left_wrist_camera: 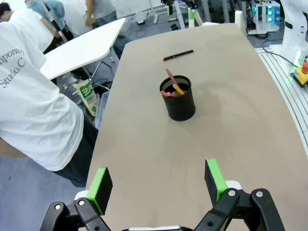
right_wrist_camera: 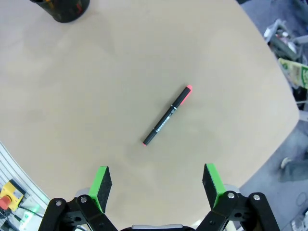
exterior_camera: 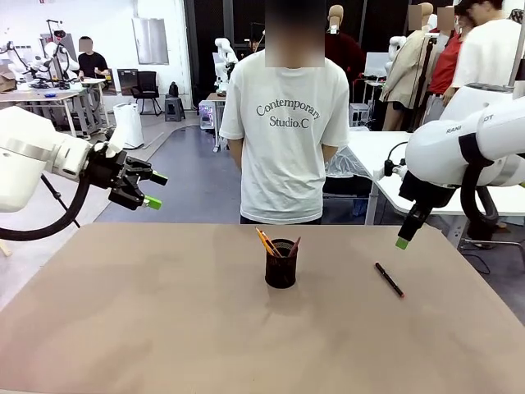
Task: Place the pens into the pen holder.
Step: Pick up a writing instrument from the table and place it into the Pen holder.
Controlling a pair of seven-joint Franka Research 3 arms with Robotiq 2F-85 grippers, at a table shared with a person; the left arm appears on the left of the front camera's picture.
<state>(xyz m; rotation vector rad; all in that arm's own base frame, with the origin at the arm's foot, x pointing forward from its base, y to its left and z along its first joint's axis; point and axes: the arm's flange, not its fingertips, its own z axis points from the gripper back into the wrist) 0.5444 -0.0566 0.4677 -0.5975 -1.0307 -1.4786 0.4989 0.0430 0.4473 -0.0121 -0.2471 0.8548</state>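
Note:
A black mesh pen holder (exterior_camera: pixel 281 264) (left_wrist_camera: pixel 179 97) (right_wrist_camera: pixel 66 9) stands mid-table with a yellow-orange pencil (exterior_camera: pixel 266 242) (left_wrist_camera: pixel 178 88) and a reddish-brown pen (exterior_camera: pixel 294 246) (left_wrist_camera: pixel 170 77) leaning inside it. A black pen with a red tip (exterior_camera: pixel 390 280) (left_wrist_camera: pixel 177 55) (right_wrist_camera: pixel 167 115) lies flat on the table to the holder's right. My right gripper (exterior_camera: pixel 402 242) (right_wrist_camera: pixel 156 180) hangs open high above the table, short of that pen. Raised over the table's left edge, my left gripper (exterior_camera: pixel 150 190) (left_wrist_camera: pixel 158 180) is open and holds nothing.
A person in a white T-shirt (exterior_camera: pixel 284 131) (left_wrist_camera: pixel 29 101) stands at the table's far edge behind the holder. A white table (exterior_camera: pixel 385 152) stands behind on the right. The brown tabletop (exterior_camera: pixel 164 328) is bare around the holder and the pen.

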